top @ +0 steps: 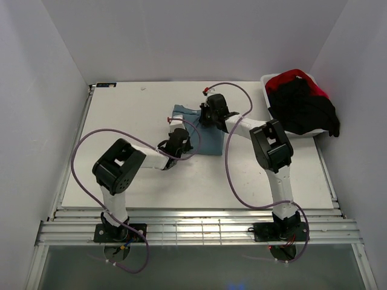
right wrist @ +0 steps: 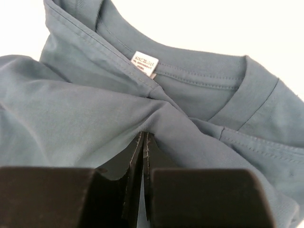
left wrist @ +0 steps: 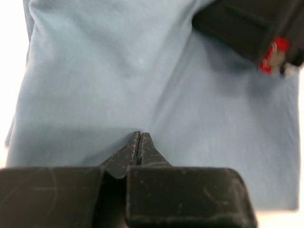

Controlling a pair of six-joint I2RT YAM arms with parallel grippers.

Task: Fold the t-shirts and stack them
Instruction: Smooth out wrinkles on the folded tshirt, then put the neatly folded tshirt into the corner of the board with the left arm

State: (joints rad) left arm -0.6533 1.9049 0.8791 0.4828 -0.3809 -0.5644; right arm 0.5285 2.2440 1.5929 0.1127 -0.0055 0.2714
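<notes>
A dusty teal-blue t-shirt (top: pixel 205 138) lies folded small on the middle of the white table (top: pixel 121 121). My right gripper (top: pixel 211 113) is over its far edge. In the right wrist view the gripper (right wrist: pixel 146 134) is shut on a pinched fold of the shirt (right wrist: pixel 71 118), just below the collar and its white tag (right wrist: pixel 144 62). My left gripper (top: pixel 179 142) is at the shirt's near-left side. In the left wrist view its jaws (left wrist: pixel 140 134) are shut with the tips into the teal fabric (left wrist: pixel 104 71). Black (top: pixel 302 109) and red (top: pixel 290 78) t-shirts are heaped at the back right.
The white tub (top: pixel 269 81) holding the black and red heap stands at the table's back right corner. Purple cables loop from both arms over the table. White walls close in the left, back and right sides.
</notes>
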